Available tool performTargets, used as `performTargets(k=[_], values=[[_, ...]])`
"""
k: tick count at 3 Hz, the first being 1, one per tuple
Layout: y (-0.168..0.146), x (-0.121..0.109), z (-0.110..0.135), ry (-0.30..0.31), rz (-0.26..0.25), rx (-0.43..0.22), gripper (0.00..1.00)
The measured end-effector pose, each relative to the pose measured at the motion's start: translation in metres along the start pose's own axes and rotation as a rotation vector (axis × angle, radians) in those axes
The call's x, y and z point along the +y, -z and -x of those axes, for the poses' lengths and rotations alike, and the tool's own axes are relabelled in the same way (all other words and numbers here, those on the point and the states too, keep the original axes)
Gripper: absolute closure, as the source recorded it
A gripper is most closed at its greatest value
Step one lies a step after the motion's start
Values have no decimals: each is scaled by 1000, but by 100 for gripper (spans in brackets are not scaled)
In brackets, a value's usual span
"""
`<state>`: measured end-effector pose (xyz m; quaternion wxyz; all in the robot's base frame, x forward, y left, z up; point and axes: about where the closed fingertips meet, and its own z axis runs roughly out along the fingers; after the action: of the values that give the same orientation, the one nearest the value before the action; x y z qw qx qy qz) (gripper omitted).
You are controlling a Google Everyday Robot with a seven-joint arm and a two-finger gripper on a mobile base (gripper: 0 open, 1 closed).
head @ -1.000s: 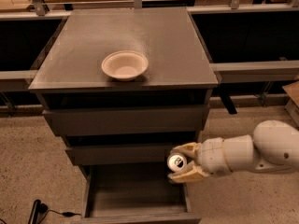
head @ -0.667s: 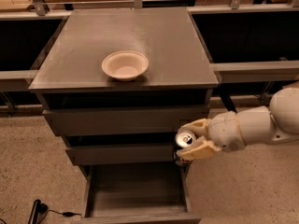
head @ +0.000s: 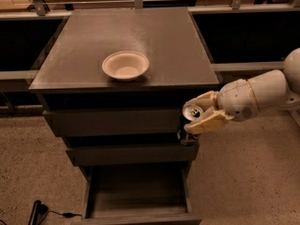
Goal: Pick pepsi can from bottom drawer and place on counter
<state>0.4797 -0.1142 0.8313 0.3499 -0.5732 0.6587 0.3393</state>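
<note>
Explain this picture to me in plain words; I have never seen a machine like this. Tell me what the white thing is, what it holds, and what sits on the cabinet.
The white thing reaching in from the right is a robot arm. At its end is the gripper, a clamp with two cream-coloured fingers. It is shut on a pepsi can, which hangs in the air at the cabinet's right front corner, level with the upper drawers. There is only one camera, and it looks down on the cabinet from above and in front. The cabinet's dark flat top is the counter. One cream bowl sits on it, towards the front. At the bottom of the cabinet, the bottom drawer is pulled open. The can is not yet on the counter.
</note>
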Motion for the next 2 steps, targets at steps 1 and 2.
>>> performTargets(k=[1,2], values=[[0,-2,3,2,-6,4,100],[0,-26,47,18,-82,73,100]])
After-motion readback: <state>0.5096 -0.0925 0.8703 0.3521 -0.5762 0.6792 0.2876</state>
